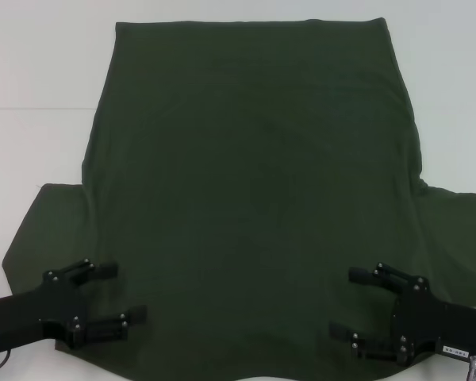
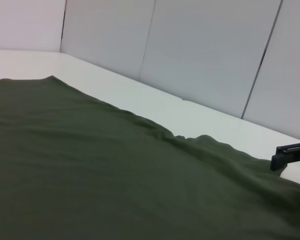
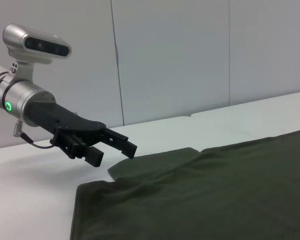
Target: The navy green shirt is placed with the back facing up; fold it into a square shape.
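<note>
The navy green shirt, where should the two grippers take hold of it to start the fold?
Probably at the near shoulder corners of the navy green shirt, where the sleeves spread outward. The left gripper and right gripper, both open, hover there, so each could pinch the flat edge from its own outer side.

We see a white table spreading out to every side. Behind the table, at its far edge, we see a pale grey wall of flat panels, split by thin dark vertical seams running down to the table's surface.
</note>
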You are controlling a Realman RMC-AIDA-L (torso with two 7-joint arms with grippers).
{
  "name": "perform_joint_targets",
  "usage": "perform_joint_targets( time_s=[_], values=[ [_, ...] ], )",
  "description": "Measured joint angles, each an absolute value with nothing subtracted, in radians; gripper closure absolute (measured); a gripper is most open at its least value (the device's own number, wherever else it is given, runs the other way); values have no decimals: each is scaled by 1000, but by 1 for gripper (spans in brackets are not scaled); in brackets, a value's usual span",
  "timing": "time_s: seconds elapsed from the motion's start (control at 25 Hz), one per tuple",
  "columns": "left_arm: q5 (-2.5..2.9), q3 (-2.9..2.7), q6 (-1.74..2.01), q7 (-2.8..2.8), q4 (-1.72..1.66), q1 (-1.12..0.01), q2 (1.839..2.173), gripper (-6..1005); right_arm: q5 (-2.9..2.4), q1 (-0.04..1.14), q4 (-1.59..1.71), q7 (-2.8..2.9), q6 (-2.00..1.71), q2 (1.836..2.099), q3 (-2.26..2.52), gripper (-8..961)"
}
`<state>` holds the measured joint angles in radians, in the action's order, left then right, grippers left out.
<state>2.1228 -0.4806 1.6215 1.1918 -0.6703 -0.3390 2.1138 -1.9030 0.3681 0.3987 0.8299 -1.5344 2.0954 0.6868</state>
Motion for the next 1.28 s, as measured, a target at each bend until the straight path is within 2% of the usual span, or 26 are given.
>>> perform_joint_targets(
  time_s=[1.28],
  values=[
    [2116, -475, 1631, 1258, -670, -340, 2115, 54, -1904, 368, 396, 828, -1536, 2095, 693, 29]
  ],
)
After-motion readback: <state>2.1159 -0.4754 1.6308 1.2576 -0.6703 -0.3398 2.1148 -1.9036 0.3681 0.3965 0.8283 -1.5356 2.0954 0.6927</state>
